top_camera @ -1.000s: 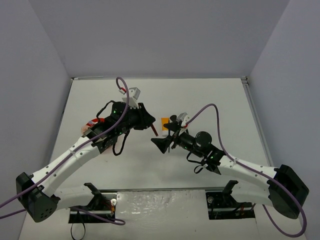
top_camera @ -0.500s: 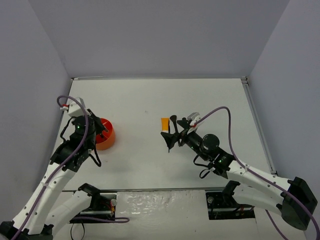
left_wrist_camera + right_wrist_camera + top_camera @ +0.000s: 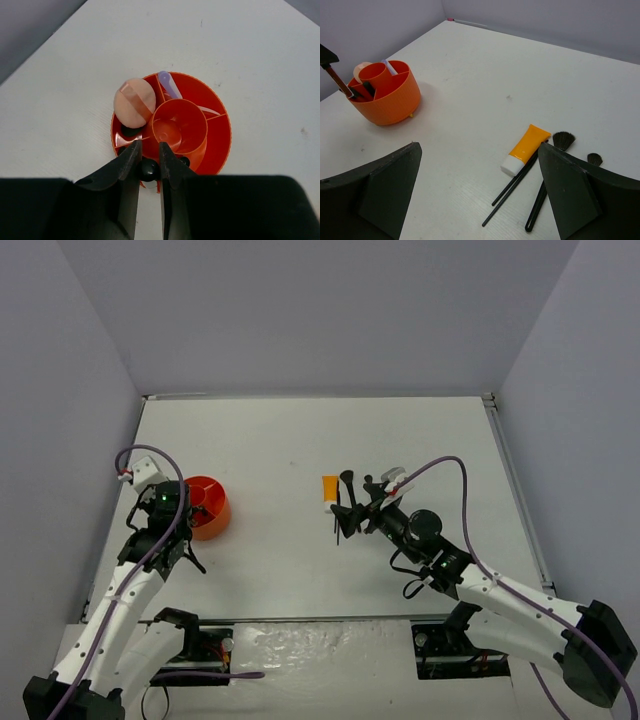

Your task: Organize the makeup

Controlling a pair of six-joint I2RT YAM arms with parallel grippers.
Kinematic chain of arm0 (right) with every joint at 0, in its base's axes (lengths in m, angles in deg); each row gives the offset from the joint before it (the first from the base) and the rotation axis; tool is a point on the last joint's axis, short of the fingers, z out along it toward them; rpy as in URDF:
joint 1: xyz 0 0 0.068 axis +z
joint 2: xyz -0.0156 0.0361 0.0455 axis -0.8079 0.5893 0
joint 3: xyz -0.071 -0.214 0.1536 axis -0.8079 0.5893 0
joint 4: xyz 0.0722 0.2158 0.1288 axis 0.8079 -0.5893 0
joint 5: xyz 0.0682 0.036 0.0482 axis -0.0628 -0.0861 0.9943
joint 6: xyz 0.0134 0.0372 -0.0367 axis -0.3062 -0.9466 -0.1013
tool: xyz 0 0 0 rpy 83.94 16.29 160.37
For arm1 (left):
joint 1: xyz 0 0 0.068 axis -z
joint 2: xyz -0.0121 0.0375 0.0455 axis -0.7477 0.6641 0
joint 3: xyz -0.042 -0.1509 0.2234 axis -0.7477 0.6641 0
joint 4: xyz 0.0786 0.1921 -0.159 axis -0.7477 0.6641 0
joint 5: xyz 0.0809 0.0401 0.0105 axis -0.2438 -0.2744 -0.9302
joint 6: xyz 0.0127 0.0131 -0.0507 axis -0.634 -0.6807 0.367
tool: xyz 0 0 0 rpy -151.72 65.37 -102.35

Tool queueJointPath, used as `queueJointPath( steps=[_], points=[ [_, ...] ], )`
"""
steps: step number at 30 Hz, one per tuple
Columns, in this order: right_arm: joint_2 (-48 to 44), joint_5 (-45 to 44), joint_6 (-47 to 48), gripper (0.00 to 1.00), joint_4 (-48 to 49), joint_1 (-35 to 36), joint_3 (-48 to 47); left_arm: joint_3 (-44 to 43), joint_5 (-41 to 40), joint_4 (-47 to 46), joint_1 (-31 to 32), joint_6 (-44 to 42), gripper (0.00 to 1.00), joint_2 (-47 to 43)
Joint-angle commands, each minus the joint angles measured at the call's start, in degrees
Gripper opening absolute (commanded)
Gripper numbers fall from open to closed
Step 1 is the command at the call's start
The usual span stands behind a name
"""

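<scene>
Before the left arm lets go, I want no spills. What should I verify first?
1. Left gripper shut on the pencil: ok.
2. Pencil's lower end inside the orange tub: ok; which compartment: cannot tell.
3. Pink puff seated in a tub compartment: ok.
4. Right gripper open, holding nothing: ok.
5. Tube and brushes put away: not ok, both lie on the table.

My left arm [image 3: 118,592] and right arm [image 3: 515,598] are white shells with black joints and bases, each trailing a purple cable [image 3: 447,460]. My left hand [image 3: 148,159] has slim black fingers [image 3: 129,162]; my right hand [image 3: 479,147], broad dark-grey ones.
</scene>
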Motion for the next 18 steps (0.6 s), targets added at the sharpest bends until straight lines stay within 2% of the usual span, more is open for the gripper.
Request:
queueJointPath(
  steps=[1,8,18],
  points=[
    [-1.2,0.2,-0.1,1.0,4.8,-0.8,-0.2,1.1,-0.8,-10.6,-0.9,0.7,0.0,0.5],
    [-0.2,0.6,-0.4,1.0,5.2,-1.2,-0.2,3.0,0.4,-15.3,-1.4,1.1,0.0,2.0],
    [0.5,2.4,-0.8,1.0,5.5,-1.8,-0.1,6.2,0.9,-15.8,-1.4,3.7,0.02,2.9]
  ],
)
